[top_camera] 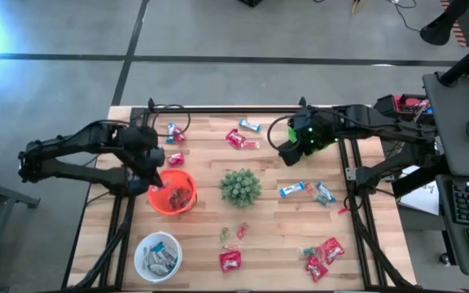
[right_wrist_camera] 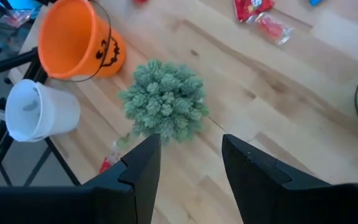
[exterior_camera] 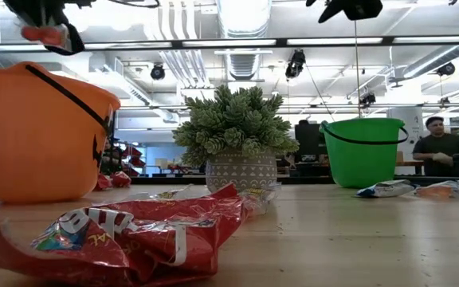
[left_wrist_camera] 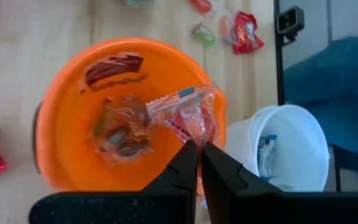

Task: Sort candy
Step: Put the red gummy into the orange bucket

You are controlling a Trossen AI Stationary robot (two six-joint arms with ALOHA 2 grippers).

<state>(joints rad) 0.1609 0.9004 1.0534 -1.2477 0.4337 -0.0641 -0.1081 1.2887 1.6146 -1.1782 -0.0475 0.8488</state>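
Left gripper (left_wrist_camera: pixel 197 155), fingers clamped on a red candy packet (left_wrist_camera: pixel 188 115) with unreadable print, above the orange bucket (left_wrist_camera: pixel 61 149) holding candy; white bucket (left_wrist_camera: pixel 303 134) adjacent. Right gripper (right_wrist_camera: pixel 188 158) parted, empty.

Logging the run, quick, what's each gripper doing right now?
Left gripper: shut on a red candy packet, above the orange bucket.
Right gripper: open, empty.

floor (top_camera: pixel 218 32): grey concrete | ceiling (exterior_camera: pixel 237 32): exposed ducts, strip lights
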